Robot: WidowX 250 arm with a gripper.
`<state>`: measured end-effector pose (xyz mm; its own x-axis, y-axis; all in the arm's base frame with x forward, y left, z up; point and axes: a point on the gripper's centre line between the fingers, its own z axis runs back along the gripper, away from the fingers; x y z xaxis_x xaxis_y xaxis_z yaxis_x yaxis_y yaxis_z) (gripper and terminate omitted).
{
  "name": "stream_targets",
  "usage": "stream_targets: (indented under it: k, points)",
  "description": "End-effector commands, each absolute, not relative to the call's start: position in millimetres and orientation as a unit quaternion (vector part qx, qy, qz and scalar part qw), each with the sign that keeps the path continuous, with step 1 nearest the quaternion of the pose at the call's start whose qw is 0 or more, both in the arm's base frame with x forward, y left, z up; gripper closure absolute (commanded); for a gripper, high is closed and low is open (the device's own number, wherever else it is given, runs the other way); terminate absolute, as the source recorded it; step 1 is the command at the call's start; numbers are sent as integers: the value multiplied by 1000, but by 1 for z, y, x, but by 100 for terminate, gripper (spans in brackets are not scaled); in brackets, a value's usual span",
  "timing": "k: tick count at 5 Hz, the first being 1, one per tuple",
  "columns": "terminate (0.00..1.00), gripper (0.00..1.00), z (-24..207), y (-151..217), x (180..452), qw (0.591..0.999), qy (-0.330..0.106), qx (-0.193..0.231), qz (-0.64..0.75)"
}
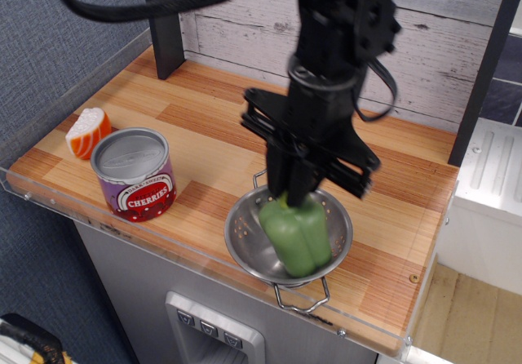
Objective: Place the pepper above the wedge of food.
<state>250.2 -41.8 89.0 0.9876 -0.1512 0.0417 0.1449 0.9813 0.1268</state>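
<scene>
The green pepper (298, 235) hangs tilted in the metal colander (241, 247) near the table's front edge. My black gripper (292, 194) is shut on the pepper's top, which hides its stem. The orange and white wedge of food (87, 132) lies at the table's left edge, far left of the gripper and just behind the can.
A purple-labelled cherries can (134, 173) stands at the front left, between the wedge and the colander. A dark post (163, 21) stands at the back left, another at the right. A white plank wall runs behind the wooden tabletop (204, 127).
</scene>
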Motion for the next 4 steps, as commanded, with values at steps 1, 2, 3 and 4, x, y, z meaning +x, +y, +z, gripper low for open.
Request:
stream_targets:
  k: [1, 2, 3, 4]
  points:
    - [0, 100, 122, -20, 252, 995, -45, 86, -24]
    - [0, 100, 140, -11, 256, 994, -70, 78, -8]
    - [0, 100, 149, 2, 267, 991, -93, 99, 16]
    - [0, 100, 153, 29, 293, 985, -102, 122, 72]
